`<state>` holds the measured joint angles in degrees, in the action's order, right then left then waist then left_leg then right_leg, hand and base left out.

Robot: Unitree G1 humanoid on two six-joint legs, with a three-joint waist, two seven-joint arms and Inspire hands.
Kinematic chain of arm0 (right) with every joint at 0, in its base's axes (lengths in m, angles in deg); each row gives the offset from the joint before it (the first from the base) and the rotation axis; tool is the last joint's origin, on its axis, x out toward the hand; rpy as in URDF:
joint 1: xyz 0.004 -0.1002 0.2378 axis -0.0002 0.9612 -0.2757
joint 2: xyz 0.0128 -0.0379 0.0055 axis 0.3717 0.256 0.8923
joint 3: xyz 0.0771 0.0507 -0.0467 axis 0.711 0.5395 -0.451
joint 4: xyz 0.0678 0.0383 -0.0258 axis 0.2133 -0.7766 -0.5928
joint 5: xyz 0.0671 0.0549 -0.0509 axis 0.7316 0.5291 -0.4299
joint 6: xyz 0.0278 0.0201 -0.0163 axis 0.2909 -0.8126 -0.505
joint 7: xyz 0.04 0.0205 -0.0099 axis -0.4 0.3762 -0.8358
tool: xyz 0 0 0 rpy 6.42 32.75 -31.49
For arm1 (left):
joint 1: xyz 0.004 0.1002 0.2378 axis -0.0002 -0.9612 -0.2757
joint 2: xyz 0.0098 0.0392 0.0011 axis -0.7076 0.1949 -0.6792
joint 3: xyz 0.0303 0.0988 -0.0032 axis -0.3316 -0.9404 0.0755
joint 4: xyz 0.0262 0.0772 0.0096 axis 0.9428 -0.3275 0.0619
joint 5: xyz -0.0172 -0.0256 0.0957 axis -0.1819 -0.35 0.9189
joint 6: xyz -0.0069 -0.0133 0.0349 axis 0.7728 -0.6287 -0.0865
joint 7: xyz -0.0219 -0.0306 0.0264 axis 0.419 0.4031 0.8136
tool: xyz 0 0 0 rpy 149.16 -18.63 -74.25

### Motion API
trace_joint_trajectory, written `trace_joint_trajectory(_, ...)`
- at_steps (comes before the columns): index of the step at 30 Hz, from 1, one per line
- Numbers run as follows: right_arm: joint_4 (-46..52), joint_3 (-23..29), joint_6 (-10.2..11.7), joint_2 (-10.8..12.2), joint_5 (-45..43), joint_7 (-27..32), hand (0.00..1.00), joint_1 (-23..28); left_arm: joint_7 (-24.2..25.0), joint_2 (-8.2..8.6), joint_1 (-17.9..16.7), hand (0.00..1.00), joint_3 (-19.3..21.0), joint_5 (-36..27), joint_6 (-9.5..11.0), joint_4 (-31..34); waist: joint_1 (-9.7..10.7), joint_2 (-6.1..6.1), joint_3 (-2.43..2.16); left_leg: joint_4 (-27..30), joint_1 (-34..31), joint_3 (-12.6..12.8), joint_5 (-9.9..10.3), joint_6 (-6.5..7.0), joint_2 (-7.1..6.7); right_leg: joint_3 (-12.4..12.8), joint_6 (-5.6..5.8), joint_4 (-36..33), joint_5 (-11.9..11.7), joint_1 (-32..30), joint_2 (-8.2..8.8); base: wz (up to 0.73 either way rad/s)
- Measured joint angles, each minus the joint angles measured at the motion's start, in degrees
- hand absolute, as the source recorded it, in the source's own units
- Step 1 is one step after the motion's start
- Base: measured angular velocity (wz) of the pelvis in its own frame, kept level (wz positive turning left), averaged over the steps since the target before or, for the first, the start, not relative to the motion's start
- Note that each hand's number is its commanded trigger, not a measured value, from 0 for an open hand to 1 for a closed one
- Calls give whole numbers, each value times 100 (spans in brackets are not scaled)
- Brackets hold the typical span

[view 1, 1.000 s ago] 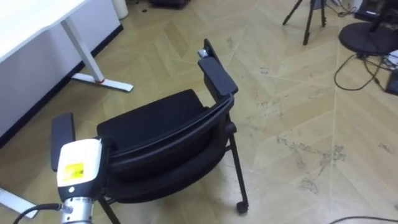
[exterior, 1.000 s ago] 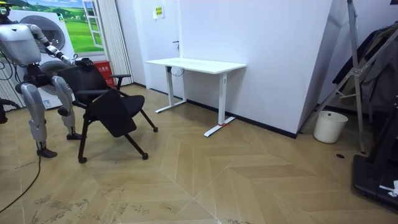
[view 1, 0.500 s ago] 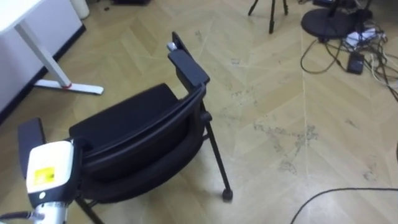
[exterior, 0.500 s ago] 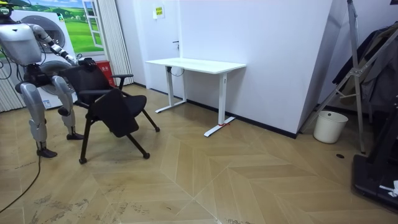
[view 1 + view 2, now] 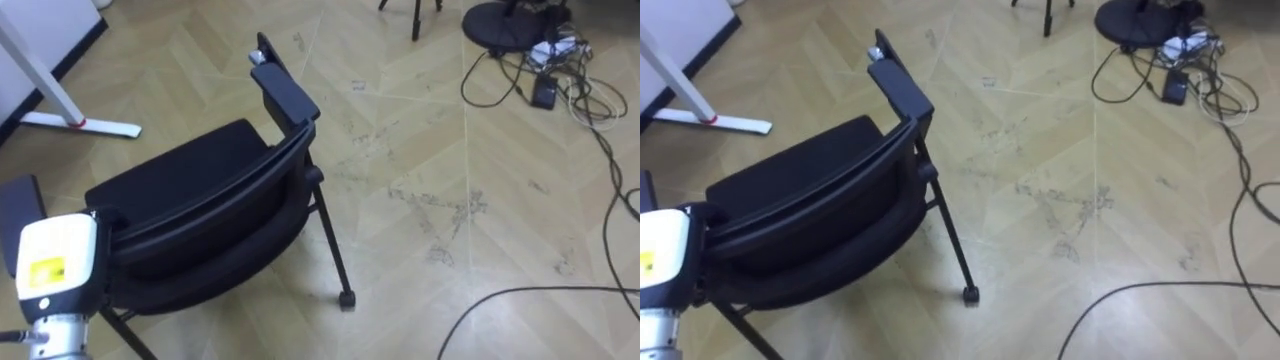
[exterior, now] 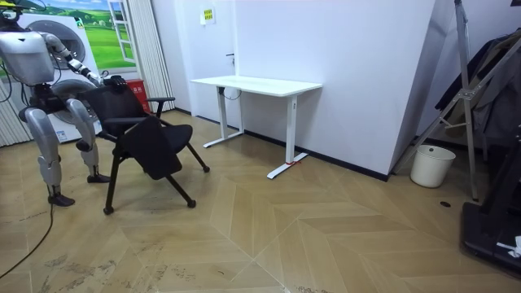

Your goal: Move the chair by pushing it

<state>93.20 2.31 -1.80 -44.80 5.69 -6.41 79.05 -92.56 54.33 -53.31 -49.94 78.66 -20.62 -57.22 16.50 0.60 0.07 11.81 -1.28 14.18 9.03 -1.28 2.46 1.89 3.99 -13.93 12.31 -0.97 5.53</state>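
Wood herringbone floor [image 5: 450, 150] underfoot. White worktop [image 6: 256, 84] by the far wall, well apart from the chair, toward the room view's right. Black chair [image 5: 190, 200] on the floor at the room view's left, directly ahead of the standing robot, backrest toward it, seat facing away, armrest [image 5: 285, 92] on its right side. Left hand [image 6: 104, 78] at the backrest's top edge, forearm [image 5: 55, 265] low left in the eye views. Fingers hidden behind the backrest: cannot tell whether straight, curled or holding. Loose cables [image 5: 545, 75] far right, well apart. Castor [image 5: 346, 298] touching the floor.
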Motion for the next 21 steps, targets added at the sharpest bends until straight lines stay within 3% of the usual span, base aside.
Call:
trace_joint_trajectory(4, 828, -564, 20, -18, -756, -9, 0, -73, 114, 45, 83, 100, -237, 8, -91, 126, -290, -10, 13, -48, 109, 41, 29, 9, 0, 44, 6, 122, -39, 122, -7, -5)
trace_joint_trajectory(7, 1002, -590, -3, -31, -846, -184, 0, -204, 231, 83, 83, 100, -298, 11, -107, 252, -474, -26, 22, -143, 194, 73, 28, 6, -2, 56, 4, 120, -40, 172, -7, -4)
trace_joint_trajectory(11, 1166, -969, -55, -169, -856, -404, 0, -443, 371, 116, 90, 100, -369, 14, -129, 295, -592, -21, 31, -214, 344, 77, 36, -8, -7, 35, 7, 166, -38, 303, -8, -2)
trace_joint_trajectory(14, 1503, -1699, -69, -255, -1179, -779, 0, -695, 452, 183, 173, 100, -449, 19, -231, 308, -677, -1, 39, -222, 387, 92, 36, -8, -10, 41, 4, 215, -39, 365, -7, -2)
trace_joint_trajectory(21, 1663, -2380, -67, -464, -1409, -1487, 0, -717, 575, 167, 248, 100, -537, 140, -221, 534, -931, 86, 52, -244, 395, 77, 44, -18, -11, 17, 3, 253, -40, 392, -6, 0)
